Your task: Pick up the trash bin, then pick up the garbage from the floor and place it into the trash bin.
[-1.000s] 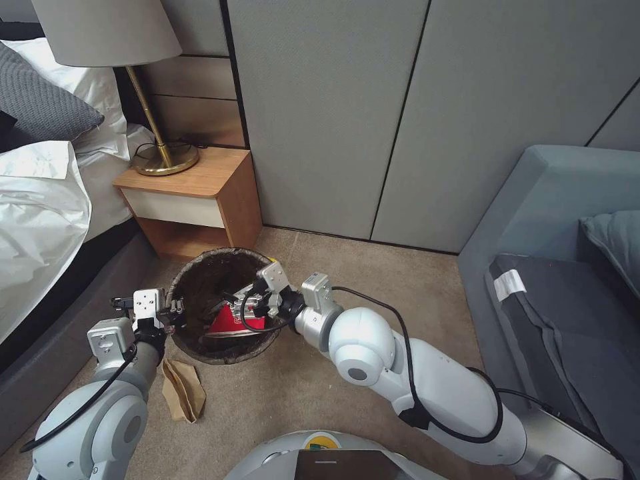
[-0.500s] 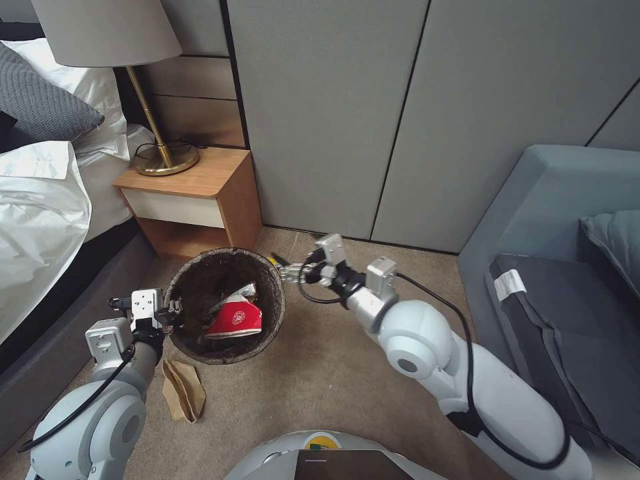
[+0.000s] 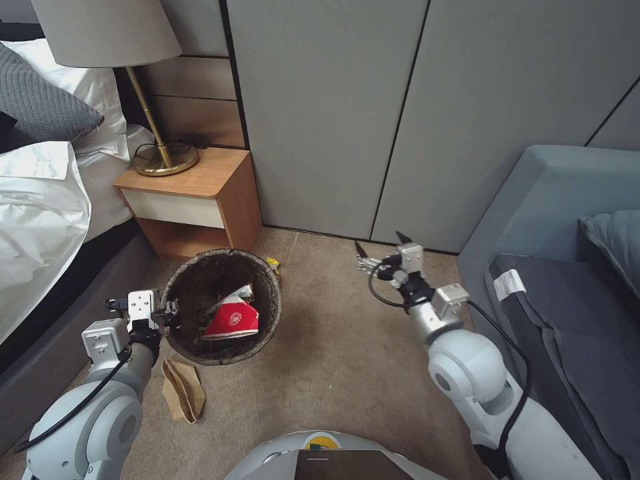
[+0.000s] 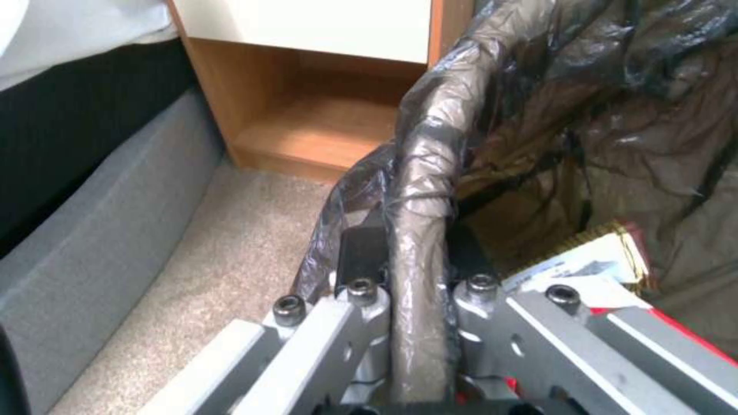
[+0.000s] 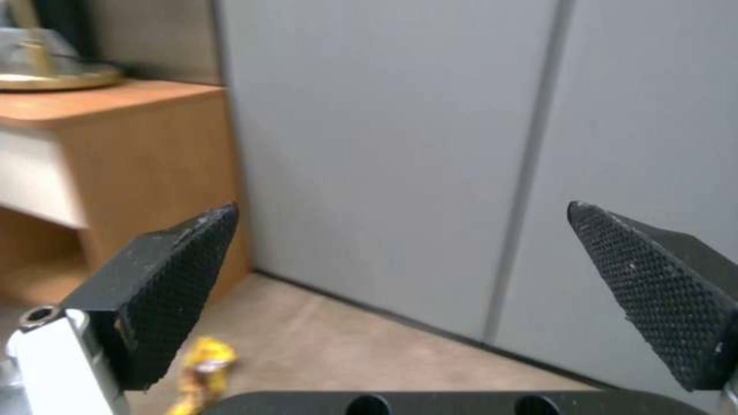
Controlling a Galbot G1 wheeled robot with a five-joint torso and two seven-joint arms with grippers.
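- The left gripper point(image 3: 168, 312) clamps the trash bin point(image 3: 270, 313) rim; a red-and-white wrapper point(image 3: 233, 320) lies inside.
- The right gripper point(image 3: 380, 248) hovers wide open, empty.
- Brown paper point(image 3: 181, 390) and a yellow packet point(image 3: 273, 263) remain on the carpet.

Trash bin point(image 3: 223, 353): dark brown-black wrinkled liner. Inside: red-and-white wrapper point(image 3: 233, 321). Floor point(image 3: 333, 360): beige carpet; brown paper point(image 3: 182, 390); yellow packet point(image 3: 273, 263). Right pincer point(image 3: 381, 245) fingertips point(image 5: 181, 253): black, cross-hatched texture. Nightstand point(image 3: 200, 193): orange-brown wood, cream drawer front.
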